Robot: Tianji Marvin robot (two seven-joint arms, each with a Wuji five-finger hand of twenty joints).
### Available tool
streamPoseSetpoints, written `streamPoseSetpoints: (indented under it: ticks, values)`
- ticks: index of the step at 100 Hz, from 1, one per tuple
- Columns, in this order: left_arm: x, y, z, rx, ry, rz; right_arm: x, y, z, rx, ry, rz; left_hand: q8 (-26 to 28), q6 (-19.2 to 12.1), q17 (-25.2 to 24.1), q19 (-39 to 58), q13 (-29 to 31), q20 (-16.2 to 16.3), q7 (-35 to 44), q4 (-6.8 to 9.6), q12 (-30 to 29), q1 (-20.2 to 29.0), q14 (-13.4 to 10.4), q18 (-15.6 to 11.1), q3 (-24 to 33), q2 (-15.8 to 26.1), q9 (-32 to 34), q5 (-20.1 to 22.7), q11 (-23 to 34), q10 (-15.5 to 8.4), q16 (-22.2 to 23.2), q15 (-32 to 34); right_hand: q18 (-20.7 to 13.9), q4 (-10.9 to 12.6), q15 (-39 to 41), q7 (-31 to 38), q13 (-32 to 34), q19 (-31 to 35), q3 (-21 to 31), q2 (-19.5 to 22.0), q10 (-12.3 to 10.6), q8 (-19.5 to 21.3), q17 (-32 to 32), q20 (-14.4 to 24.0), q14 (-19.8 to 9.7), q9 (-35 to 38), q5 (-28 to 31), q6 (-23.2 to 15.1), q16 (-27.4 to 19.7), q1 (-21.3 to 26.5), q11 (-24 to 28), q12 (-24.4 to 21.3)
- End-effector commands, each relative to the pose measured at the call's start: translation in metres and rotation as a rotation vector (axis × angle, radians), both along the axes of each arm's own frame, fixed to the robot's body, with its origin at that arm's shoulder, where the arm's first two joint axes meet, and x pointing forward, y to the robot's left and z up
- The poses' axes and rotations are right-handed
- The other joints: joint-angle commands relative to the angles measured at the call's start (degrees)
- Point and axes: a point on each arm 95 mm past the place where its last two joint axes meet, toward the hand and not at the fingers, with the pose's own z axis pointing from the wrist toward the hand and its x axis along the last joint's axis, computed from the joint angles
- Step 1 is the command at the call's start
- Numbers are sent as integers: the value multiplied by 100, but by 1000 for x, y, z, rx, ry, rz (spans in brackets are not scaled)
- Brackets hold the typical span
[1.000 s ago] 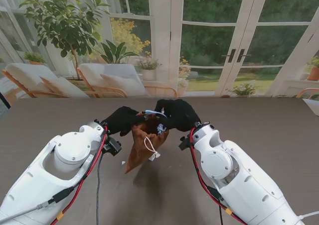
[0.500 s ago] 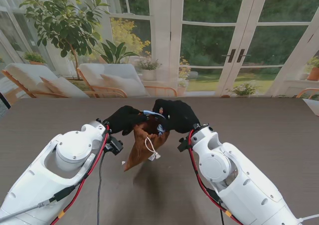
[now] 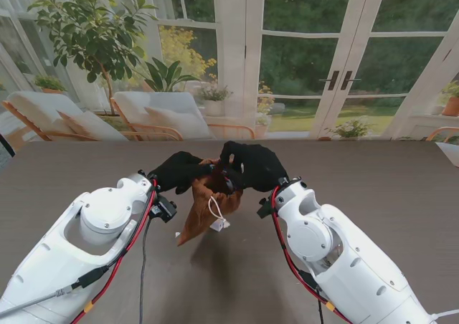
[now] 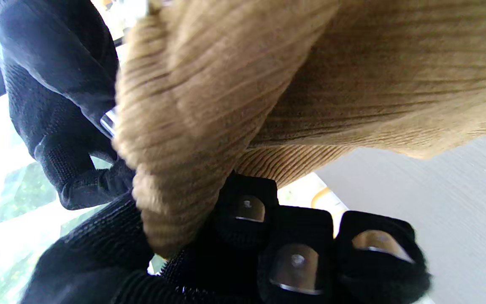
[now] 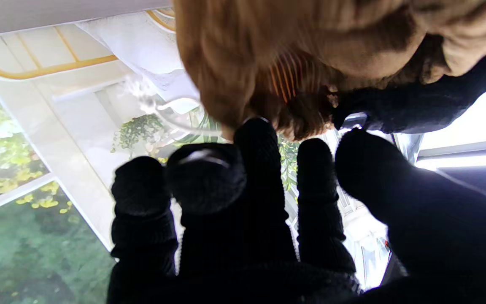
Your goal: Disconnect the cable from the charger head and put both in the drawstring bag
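Above the table (image 3: 373,180), brown drawstring bag (image 3: 204,209) pinched by left hand (image 3: 178,172) and right hand (image 3: 252,165); contents hidden.

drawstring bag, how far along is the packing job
Late stage, as far as can be seen. The drawstring bag hangs lifted off the table, and no cable or charger head lies out. In hand: the left robot hand pinches the rim while the right robot hand works at the mouth. Whether both items are inside cannot be confirmed.

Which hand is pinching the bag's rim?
The left hand: its fingers clamp the brown bag's rim. The right hand sits over the bag's mouth.
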Motion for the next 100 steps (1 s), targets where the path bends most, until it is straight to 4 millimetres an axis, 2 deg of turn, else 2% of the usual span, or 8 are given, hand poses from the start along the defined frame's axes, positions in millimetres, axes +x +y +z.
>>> streamPoseSetpoints:
  ticks: [1, 40, 68, 76, 100]
  values:
    - [-1, -3, 0, -6, 9, -20, -1, 2, 1, -10, 3, 8, 44, 915, 145, 1233, 127, 62, 18, 142, 170, 315, -785, 66, 44, 187, 278, 114, 123, -116, -34, 320, 195, 149, -71, 2, 81, -121, 5, -208, 77, -142, 2030, -66, 45, -118, -223, -4, -51, -227, -5, -87]
    - [0, -2, -2, -6, -1, -23, 0, 1, 2, -29, -4, 0, 44, 930, 146, 1231, 127, 67, 16, 144, 177, 320, -785, 66, 54, 168, 279, 126, 120, -116, -34, 320, 169, 224, -208, -98, 84, -160, -108, -84, 75, -184, 1974, -20, 35, -201, -164, -21, -79, -400, -13, -160]
    - [-1, 0, 2, -17, -15, -11, 3, -4, 8, -58, -7, -55, 46, 929, 146, 1230, 127, 69, 15, 143, 180, 316, -785, 66, 78, 167, 279, 129, 119, -115, -33, 320, 169, 576, -813, -591, 61, -336, -451, 348, 97, -34, 1610, 27, 170, -514, -232, 136, -232, -847, -124, -275]
    - [-1, 0, 3, -22, -19, -6, 4, -6, 9, -67, 6, -69, 48, 928, 146, 1230, 127, 70, 19, 141, 180, 315, -785, 66, 84, 163, 279, 141, 118, -115, -33, 320, 189, 754, -993, -777, 56, -375, -594, 490, 129, 80, 1512, 38, 229, -613, -265, 196, -242, -966, -166, -305]
    - [-2, 2, 5, -31, -28, 8, 6, -11, 8, -79, 27, -92, 48, 937, 144, 1224, 126, 73, 15, 134, 192, 315, -767, 101, 97, 162, 277, 133, 119, -101, -32, 314, 227, 921, -1126, -910, -1, -450, -788, 667, 177, 196, 1382, 29, 286, -692, -241, 238, -231, -1104, -227, -350]
